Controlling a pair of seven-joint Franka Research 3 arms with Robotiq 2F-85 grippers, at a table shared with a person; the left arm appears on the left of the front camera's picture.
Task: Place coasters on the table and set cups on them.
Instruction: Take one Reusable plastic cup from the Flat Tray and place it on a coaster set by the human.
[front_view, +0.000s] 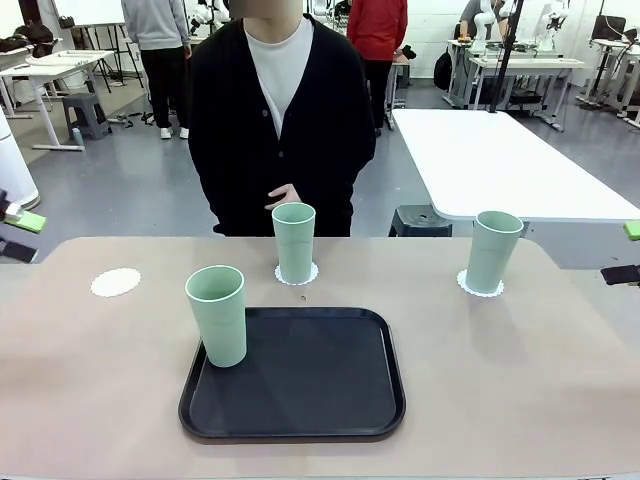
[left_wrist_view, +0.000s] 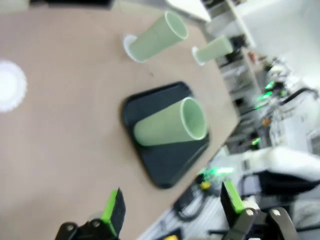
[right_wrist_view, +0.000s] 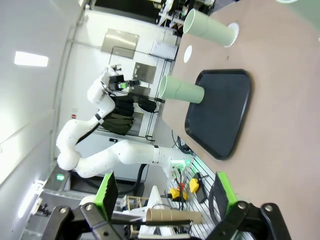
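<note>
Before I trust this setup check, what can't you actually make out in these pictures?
Front view: the middle cup hides most of the middle coaster, and the right cup hides most of the right coaster; only scalloped rims show.
Front view: a dark speck beside the middle coaster is too small to identify.
Right wrist view: the top edge cuts off the right cup.

On the beige desk (front_view: 520, 380), the middle cup (front_view: 294, 242) and right cup (front_view: 492, 250) stand upright on white scalloped coasters (front_view: 311, 273); the third cup (front_view: 217, 315) seemingly stands on the black tray (front_view: 310, 375) corner (left coaster (front_view: 116, 282) bare).
</note>
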